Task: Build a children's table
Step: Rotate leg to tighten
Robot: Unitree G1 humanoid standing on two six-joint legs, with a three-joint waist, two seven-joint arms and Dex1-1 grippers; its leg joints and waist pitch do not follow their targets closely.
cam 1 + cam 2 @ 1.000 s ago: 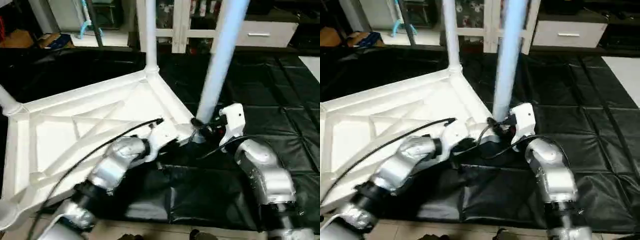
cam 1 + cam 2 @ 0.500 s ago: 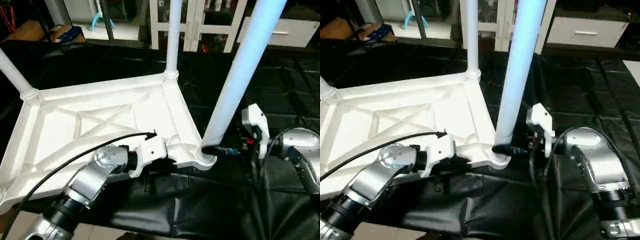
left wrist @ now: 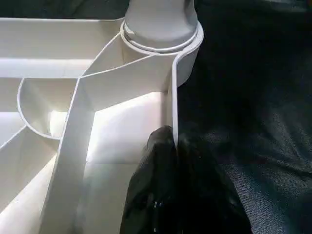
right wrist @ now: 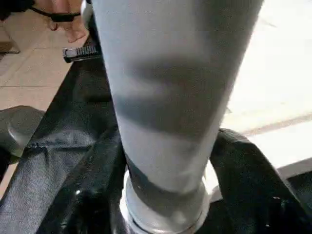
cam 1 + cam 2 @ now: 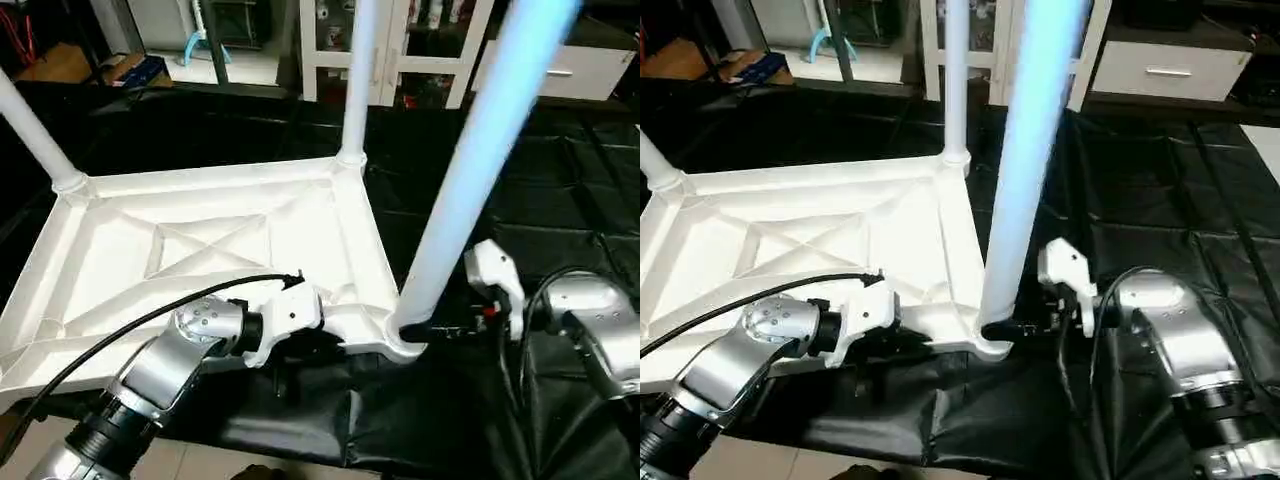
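Black padded mats (image 5: 560, 200) cover the floor, with white cabinets (image 5: 420, 50) along the back wall. The tabletop (image 5: 200, 250) lies upside down on the mats, ribbed underside up. Three legs stand in its corner sockets: a far-left leg (image 5: 35, 135), a far leg (image 5: 355, 80) and a near-right leg (image 5: 470, 180). The left gripper (image 3: 174, 146) is closed on the tabletop's near rim, one finger on each side of the thin wall, just beside the near-right socket (image 3: 161, 36). The right gripper (image 5: 1025, 326) straddles the base of the near-right leg, its black fingers (image 4: 253, 190) spread on either side of the tube at the socket.
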